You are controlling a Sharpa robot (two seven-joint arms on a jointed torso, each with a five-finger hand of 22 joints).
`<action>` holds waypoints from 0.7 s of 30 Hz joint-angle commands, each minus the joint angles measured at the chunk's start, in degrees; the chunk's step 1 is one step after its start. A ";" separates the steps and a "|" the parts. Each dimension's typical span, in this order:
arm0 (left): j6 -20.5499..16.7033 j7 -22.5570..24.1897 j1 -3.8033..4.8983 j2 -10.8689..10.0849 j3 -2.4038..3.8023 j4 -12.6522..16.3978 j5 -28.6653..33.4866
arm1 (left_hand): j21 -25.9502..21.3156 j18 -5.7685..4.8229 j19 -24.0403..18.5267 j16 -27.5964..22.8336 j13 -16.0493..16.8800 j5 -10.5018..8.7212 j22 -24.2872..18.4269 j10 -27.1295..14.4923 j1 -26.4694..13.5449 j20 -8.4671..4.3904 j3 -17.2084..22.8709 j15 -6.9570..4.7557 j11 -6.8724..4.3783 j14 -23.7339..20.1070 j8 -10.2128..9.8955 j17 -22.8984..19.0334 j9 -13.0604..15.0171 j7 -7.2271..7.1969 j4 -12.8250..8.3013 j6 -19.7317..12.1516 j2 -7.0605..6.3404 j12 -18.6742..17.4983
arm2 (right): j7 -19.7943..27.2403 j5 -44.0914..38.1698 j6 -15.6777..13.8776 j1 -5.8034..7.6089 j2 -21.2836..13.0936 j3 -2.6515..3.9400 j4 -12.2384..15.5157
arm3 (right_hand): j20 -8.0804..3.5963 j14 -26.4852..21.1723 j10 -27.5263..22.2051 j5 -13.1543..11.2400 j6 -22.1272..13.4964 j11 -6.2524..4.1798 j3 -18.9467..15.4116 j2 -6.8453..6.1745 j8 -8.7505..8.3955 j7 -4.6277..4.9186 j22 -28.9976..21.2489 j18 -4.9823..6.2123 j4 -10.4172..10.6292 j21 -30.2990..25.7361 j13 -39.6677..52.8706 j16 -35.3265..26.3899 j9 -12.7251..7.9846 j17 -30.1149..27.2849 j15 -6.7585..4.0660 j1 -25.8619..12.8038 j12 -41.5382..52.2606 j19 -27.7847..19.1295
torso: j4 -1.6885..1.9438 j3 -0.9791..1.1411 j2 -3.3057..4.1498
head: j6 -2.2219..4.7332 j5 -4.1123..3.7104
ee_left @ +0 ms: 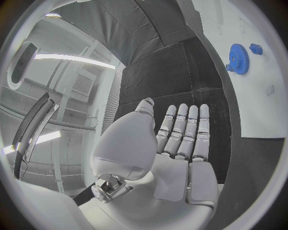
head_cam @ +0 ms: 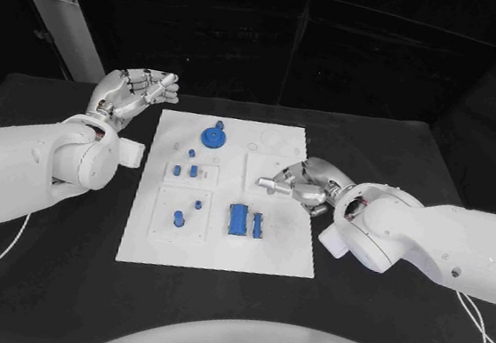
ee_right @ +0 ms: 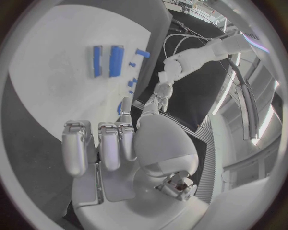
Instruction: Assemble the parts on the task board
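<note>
Parts lie spread across the white task board [head_cam: 217, 261] in the middle of the black table [head_cam: 402, 334], and as I read it the assembly is barely begun. I see a blue gear [head_cam: 212, 136] standing at the far end of the board, a few small blue pegs [head_cam: 192, 169] in the left-hand recesses, and a larger blue block [head_cam: 239, 218] with a slimmer blue bar [head_cam: 259, 223] just beside it nearer to me. My left hand [head_cam: 135, 94] is parked off the board's far left corner, over bare table, fingers straight and together in its wrist view, holding nothing; I judge it is kept there to stay out of the way. My right hand [head_cam: 302, 184] sits over the board's right edge, fingers curled in; its wrist view shows nothing gripped between them. That puts it near the block and bar, likely staged for a pick. To take either piece I would need to spread the fingers first and come down squarely, since the two lie so near each other that a careless reach could nudge the neighbour.
</note>
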 commanded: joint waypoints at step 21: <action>-0.22 18.45 -1.61 -1.25 0.04 5.79 -0.05 | -5.11 -1.96 -7.79 2.57 0.02 -1.35 -2.56 -8.09 -7.11 0.08 -4.22 2.37 2.04 -11.02 3.16 -4.87 -0.03 4.51 0.04 -6.17 -0.05 2.37 | 44.14 30.08 -4.39 0.75 8.24 0.07 -9.53 | 11.22 -69.41 -68.91 2.99 -37.99 9.92 10.26 -23.46 -10.48 7.43 -44.51 3.57 0.88 -86.59 -38.84 -65.96 -15.34 -42.11 11.40 -23.82 -71.58 -71.07 | 0.07 0.24 -0.31 | 5.36 1.21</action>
